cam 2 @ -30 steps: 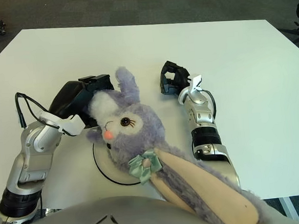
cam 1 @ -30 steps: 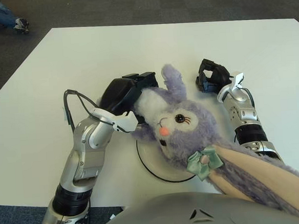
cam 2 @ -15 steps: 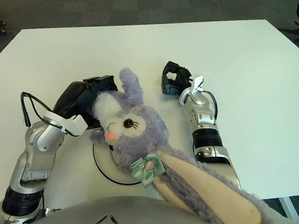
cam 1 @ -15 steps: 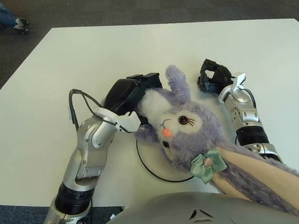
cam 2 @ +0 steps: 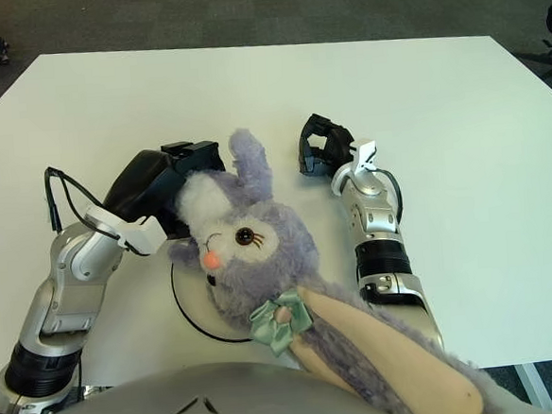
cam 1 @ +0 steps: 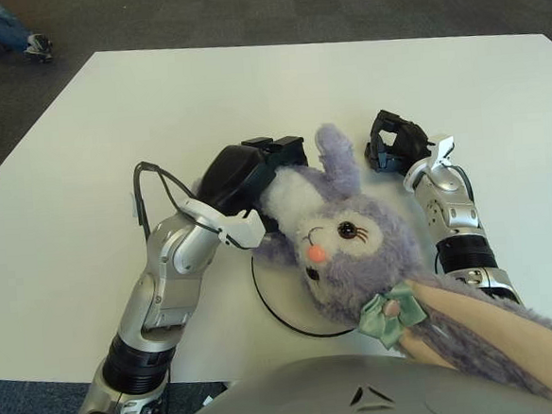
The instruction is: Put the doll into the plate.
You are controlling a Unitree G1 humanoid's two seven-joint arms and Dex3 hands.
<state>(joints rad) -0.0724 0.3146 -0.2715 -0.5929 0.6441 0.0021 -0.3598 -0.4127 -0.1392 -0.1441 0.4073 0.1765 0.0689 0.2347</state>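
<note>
I am gripping the doll (cam 1: 340, 245) with my left hand (cam 1: 255, 171), my dark fingers curled against its white belly, just beyond the plate (cam 1: 281, 306). The doll is a purple plush rabbit, and it is lying face up on its back, its head covering the far part of the white plate, which sits close in front of my hand on the white surface (cam 1: 249, 95). 1 short limb is sticking up just to the right of my fingers. A green bow (cam 1: 390, 313) sits on top of its head, and 2 long ears with tan inner sides are trailing away toward my own body at the lower right.

My right hand (cam 1: 392, 142) is showing well to the right of the doll's upright limb, apart from it, its fingers curled in on themselves and holding nothing. Its forearm is running down beside the doll's cheek.
</note>
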